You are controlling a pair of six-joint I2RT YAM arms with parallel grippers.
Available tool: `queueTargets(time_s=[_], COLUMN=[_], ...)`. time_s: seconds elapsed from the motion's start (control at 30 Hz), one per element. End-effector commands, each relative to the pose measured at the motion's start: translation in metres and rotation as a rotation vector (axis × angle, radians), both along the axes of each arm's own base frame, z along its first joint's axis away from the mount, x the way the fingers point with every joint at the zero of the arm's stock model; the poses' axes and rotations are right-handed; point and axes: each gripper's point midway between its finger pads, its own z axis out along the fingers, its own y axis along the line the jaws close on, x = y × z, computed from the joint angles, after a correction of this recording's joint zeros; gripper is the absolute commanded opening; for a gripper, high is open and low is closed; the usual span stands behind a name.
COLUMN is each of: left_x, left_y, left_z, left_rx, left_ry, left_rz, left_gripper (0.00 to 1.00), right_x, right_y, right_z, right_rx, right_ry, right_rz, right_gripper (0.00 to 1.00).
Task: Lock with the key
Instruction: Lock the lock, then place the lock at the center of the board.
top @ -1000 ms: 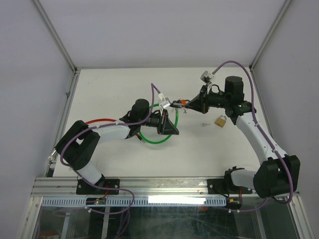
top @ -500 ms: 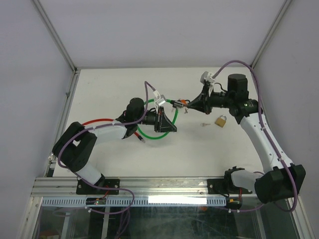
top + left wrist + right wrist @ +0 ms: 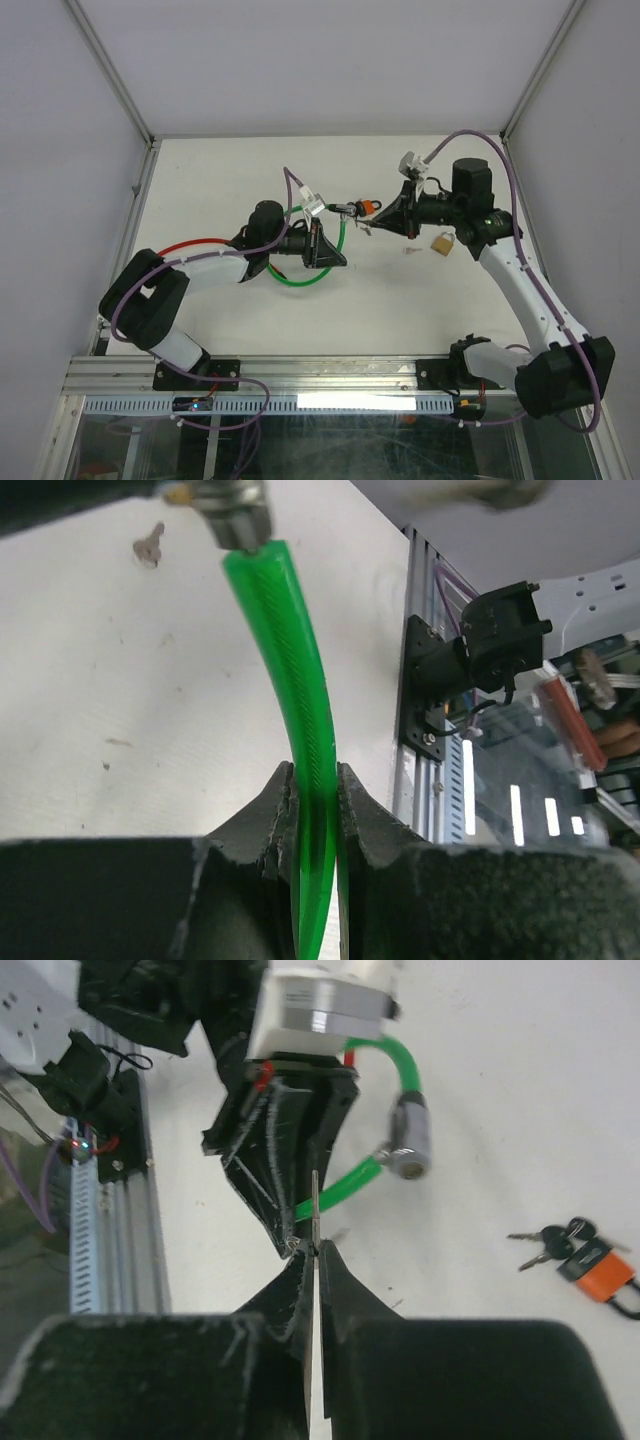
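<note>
Here, the left gripper point(image 3: 312, 785) is clamped narrowly on the green cable lock point(image 3: 290, 660). The right gripper point(image 3: 314, 1252) is fully closed, pinching the key point(image 3: 314, 1205) edge-on. The cable's metal lock head point(image 3: 411, 1138) sits near the key tip, not touching. An orange padlock point(image 3: 597, 1265) lies on the table point(image 3: 480, 1050).

Cable lock point(image 3: 303, 284) left of centre, padlock point(image 3: 441, 242) on table point(image 3: 220, 180) at right, loose key point(image 3: 408, 251) between them
</note>
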Motion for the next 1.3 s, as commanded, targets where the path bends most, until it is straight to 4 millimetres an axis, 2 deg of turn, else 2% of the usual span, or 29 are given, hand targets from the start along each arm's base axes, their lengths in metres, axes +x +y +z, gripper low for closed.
queueTargets(time_s=[0.0, 0.13, 0.27, 0.37, 0.5, 0.6, 0.67, 0.83, 0.97, 1.1, 1.27], left_x=[-0.001, -0.002, 0.007, 0.018, 0.024, 0.029, 0.039, 0.084, 0.134, 0.183, 0.231], left_y=[-0.003, -0.001, 0.004, 0.013, 0.019, 0.015, 0.010, -0.001, 0.001, 0.020, 0.049], left_z=[0.037, 0.045, 0.039, 0.030, 0.012, 0.007, 0.007, 0.005, -0.009, -0.032, -0.052], left_rx=[-0.141, -0.162, -0.127, -0.071, -0.012, -0.015, -0.022, -0.010, 0.019, 0.052, 0.071], left_ry=[0.057, 0.041, -0.053, -0.149, -0.110, -0.042, -0.002, 0.059, 0.155, 0.280, 0.328], left_rz=[-0.102, -0.100, -0.017, 0.089, 0.148, 0.166, 0.198, 0.314, 0.412, 0.583, 0.759], left_gripper=[0.00, 0.00, 0.00, 0.00, 0.00, 0.00, 0.00, 0.00, 0.00, 0.00, 0.00], right_x=[-0.014, -0.010, -0.019, -0.018, -0.012, -0.006, -0.002, 0.003, 0.010, 0.018, 0.023], right_y=[-0.007, -0.017, -0.012, -0.011, -0.019, -0.025, -0.027, -0.026, -0.024, -0.018, 0.012], right_z=[0.017, 0.019, 0.025, 0.021, 0.002, -0.021, -0.038, -0.071, -0.094, -0.111, -0.124], right_rx=[-0.093, -0.169, -0.086, -0.017, 0.091, 0.132, 0.134, 0.145, 0.152, 0.140, 0.084], right_ry=[-0.333, -0.427, -0.323, -0.229, -0.056, 0.035, 0.089, 0.202, 0.270, 0.331, 0.411], right_rz=[0.045, 0.027, 0.040, 0.023, -0.017, -0.046, -0.064, -0.060, -0.060, -0.076, -0.020], right_gripper=[0.00, 0.00, 0.00, 0.00, 0.00, 0.00, 0.00, 0.00, 0.00, 0.00, 0.00])
